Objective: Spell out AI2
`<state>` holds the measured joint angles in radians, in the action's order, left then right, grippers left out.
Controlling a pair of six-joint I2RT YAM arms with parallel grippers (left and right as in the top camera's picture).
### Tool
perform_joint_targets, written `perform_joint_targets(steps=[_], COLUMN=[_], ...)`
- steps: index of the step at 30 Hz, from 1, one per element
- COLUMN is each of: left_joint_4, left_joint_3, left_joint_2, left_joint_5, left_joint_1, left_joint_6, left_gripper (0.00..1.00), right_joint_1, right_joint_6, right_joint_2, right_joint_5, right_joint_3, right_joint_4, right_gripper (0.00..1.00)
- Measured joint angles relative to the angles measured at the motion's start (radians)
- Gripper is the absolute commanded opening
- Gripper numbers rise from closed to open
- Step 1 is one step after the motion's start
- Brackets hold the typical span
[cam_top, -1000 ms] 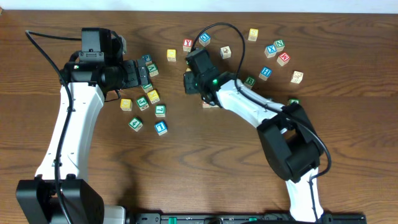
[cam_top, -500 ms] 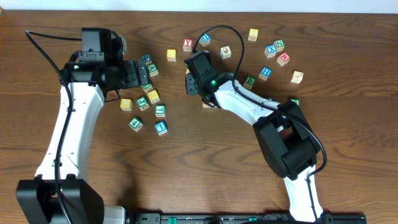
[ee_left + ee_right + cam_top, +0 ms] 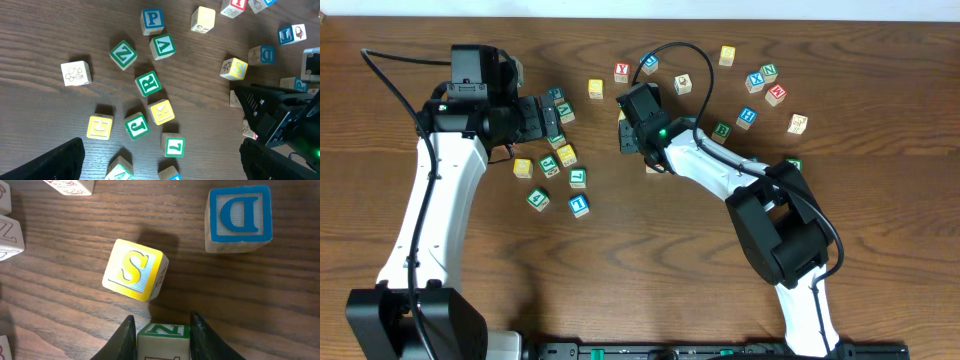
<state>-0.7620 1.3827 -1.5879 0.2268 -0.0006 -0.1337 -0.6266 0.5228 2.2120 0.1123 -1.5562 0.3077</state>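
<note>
My right gripper (image 3: 163, 321) is shut on a green N block (image 3: 163, 342), held low over the table near a yellow S block (image 3: 135, 270) and a blue D block (image 3: 239, 217). In the overhead view it (image 3: 626, 130) sits at the table's upper middle. My left gripper (image 3: 542, 118) is open above a cluster of letter blocks. A blue block (image 3: 579, 205) and a green block that may read A (image 3: 538, 198) lie at the cluster's near end. I see no 2 block.
The left wrist view shows blue P (image 3: 151, 20), green V (image 3: 163, 46), Z (image 3: 123, 54), R (image 3: 148, 83), J (image 3: 136, 125), and yellow K (image 3: 161, 111). More blocks lie at the back right (image 3: 761, 80). The near half of the table (image 3: 640, 280) holds no blocks.
My right gripper has shifted slightly toward the near side with the N block in it. The left arm and the loose blocks have not moved.
</note>
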Motion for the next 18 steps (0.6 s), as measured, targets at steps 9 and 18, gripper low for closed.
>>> perform_joint_targets(steps=[9,18], left_joint_4=[0.0,0.0], left_joint_3=[0.0,0.0], left_joint_2=[0.0,0.0], left_joint_5=[0.0,0.0], left_joint_1=[0.0,0.0], left_joint_6=[0.0,0.0], left_gripper=[0.98,0.98], right_joint_1=[0.0,0.0], right_joint_6=[0.029,0.048], right_joint_2=[0.002,0.002], right_joint_5=[-0.029,-0.054], right_joint_3=[-0.102,-0.167], right_joint_4=[0.214,0.303], right_gripper=[0.24,0.24])
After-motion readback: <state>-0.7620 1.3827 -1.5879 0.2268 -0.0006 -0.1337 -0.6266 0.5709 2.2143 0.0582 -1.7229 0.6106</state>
